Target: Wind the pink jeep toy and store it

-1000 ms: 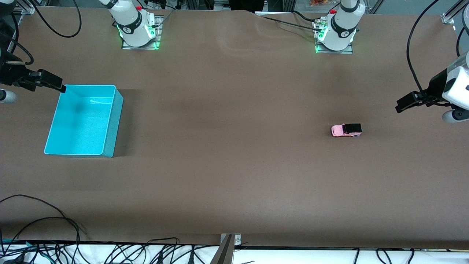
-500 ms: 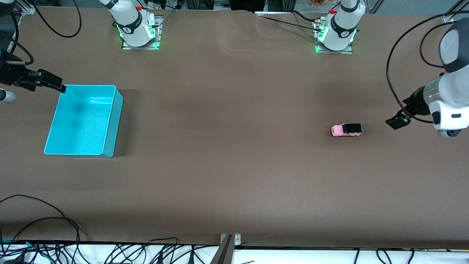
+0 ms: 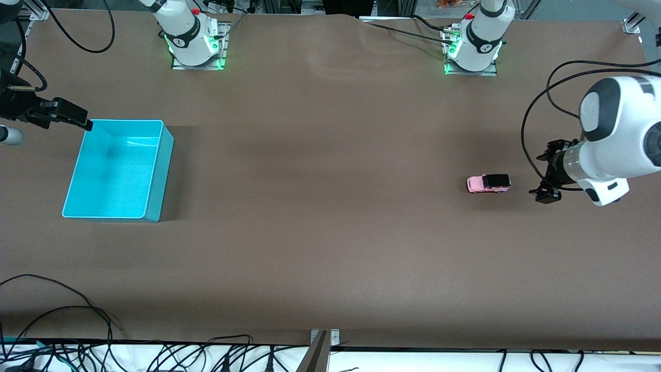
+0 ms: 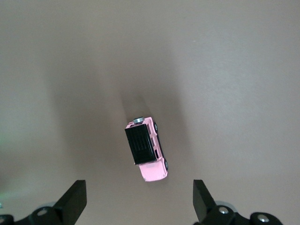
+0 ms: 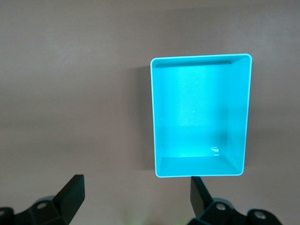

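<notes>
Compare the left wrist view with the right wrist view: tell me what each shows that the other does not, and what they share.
Only the left wrist view shows the jeep, upright on its wheels on the table, with the left gripper above it, jaws open wide.

Only the right wrist view shows the bin, empty, with the right gripper waiting beside it, jaws open.

Both show the bare brown table.

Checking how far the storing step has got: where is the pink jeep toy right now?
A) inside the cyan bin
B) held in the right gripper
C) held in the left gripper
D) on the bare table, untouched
D: the pink jeep toy sits on the table, while the open left gripper is beside it, not touching, and the cyan bin holds nothing.
</notes>
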